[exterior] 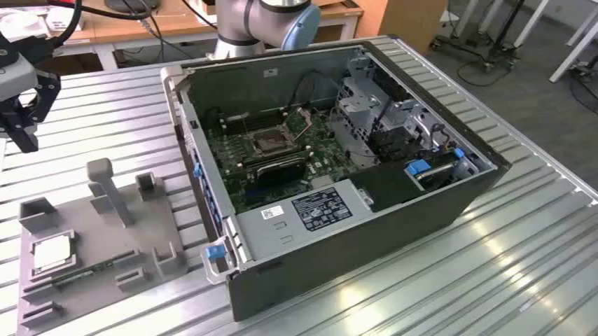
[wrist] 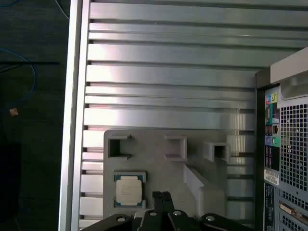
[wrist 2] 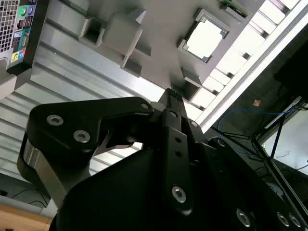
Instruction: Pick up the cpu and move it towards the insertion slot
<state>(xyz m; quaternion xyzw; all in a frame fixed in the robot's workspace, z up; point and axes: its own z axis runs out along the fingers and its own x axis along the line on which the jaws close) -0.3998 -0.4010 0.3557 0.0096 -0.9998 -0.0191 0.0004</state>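
Cpu (exterior: 52,250) is lying flat, shiny face up, in the grey holder (exterior: 89,304) at the lower left of the exterior view, well apart from the insertion slot (exterior: 271,142). Your end effector (exterior: 24,136) is hanging over the holder, closed and empty. Descending like that, you are risking pressing on the lid or clipping the recess walls and tipping the chip. Being square, it is showing no long axis; its edges are running parallel to the holder's.

Bright, even light from above. Glare streaks on ribbed table (exterior: 449,280). cpu (wrist 2: 206,38) top washes out white. Computer case (exterior: 421,224) inside dim, shadowed.
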